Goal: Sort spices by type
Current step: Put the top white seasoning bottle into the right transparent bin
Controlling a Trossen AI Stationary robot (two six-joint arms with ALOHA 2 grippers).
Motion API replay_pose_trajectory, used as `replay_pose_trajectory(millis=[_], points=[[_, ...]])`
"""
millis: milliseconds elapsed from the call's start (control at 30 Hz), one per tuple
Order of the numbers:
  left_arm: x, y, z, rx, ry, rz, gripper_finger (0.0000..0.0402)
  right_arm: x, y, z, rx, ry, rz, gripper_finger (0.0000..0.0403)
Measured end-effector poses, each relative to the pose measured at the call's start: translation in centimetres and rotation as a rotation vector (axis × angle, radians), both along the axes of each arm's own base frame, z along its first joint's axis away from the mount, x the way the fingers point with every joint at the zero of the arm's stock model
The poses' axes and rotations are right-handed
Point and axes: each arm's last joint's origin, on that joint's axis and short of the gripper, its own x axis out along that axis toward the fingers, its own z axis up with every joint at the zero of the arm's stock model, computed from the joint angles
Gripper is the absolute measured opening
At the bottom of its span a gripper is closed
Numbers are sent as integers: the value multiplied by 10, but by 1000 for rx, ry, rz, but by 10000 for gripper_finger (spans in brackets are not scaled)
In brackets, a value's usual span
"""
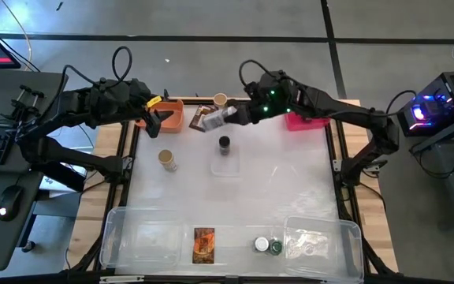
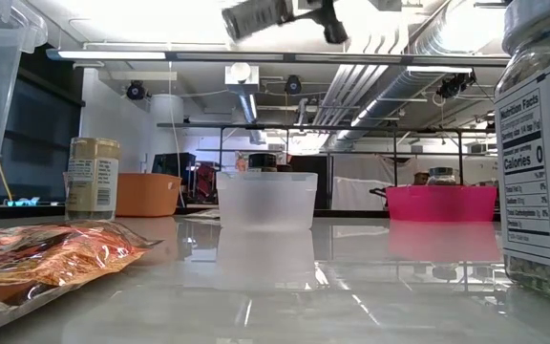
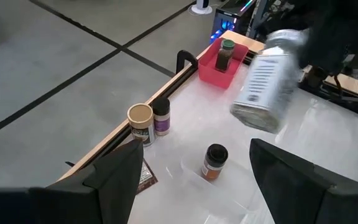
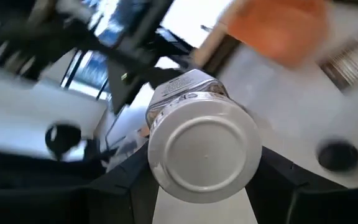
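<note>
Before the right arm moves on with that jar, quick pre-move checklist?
1. Right hand shut on the white-capped jar: ok.
2. Jar lifted off the table: ok, the low view shows it high in the air.
3. Jar upright: not ok, tilted.
4. Left hand open and holding nothing: ok.
5. Pink bin has space: cannot tell; one dark-capped jar stands inside.

The near jar [image 2: 542, 143] reads "Nutrition Facts", "Calories", apparently "0".
</note>
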Motion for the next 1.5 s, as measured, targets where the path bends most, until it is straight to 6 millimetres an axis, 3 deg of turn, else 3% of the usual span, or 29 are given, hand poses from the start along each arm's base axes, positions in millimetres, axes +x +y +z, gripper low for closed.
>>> replay_pose_trajectory(millis=[200, 367, 733, 1000, 1500], points=[[0, 0, 0, 1, 0, -1, 282, -1, -3, -1, 64, 16, -41, 191], [0, 0, 0, 28, 19, -19, 282, -2, 1, 1, -111, -11, 106, 191], [1, 0, 0, 53, 33, -36, 282, -37, 68, 7, -361, 93, 550, 191], [5, 1, -2, 69, 59, -50, 282, -38, 113, 2, -543, 76, 783, 191], [24, 4, -11, 6, 81, -26, 282, -41, 127, -1, -520, 109, 823, 191]])
